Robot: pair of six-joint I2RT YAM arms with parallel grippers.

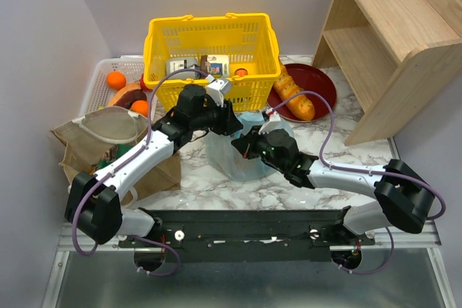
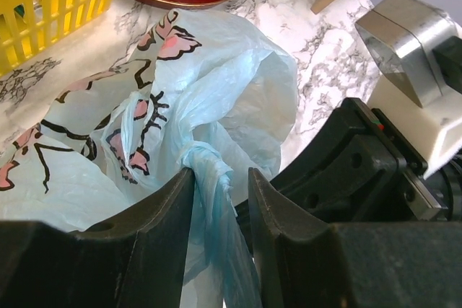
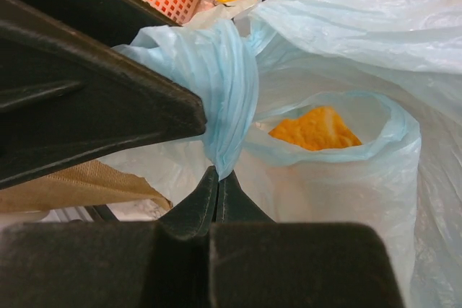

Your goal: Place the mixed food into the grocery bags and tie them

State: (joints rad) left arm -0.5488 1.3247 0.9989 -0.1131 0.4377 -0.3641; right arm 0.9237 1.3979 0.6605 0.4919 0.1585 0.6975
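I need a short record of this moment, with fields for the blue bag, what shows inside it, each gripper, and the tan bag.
light-blue bag: on the table between the arms, top twisted into a knot
contents: an orange item shows inside
left gripper: jaws apart, knotted strand between them
right gripper: shut on the bag's twisted strand
tan bag: at the left, mouth open, untied

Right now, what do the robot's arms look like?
Two matching arms. The left arm and right arm have chunky black joints and white links. A thin purple cable loops along each. The jaws are black, tapering wedges.
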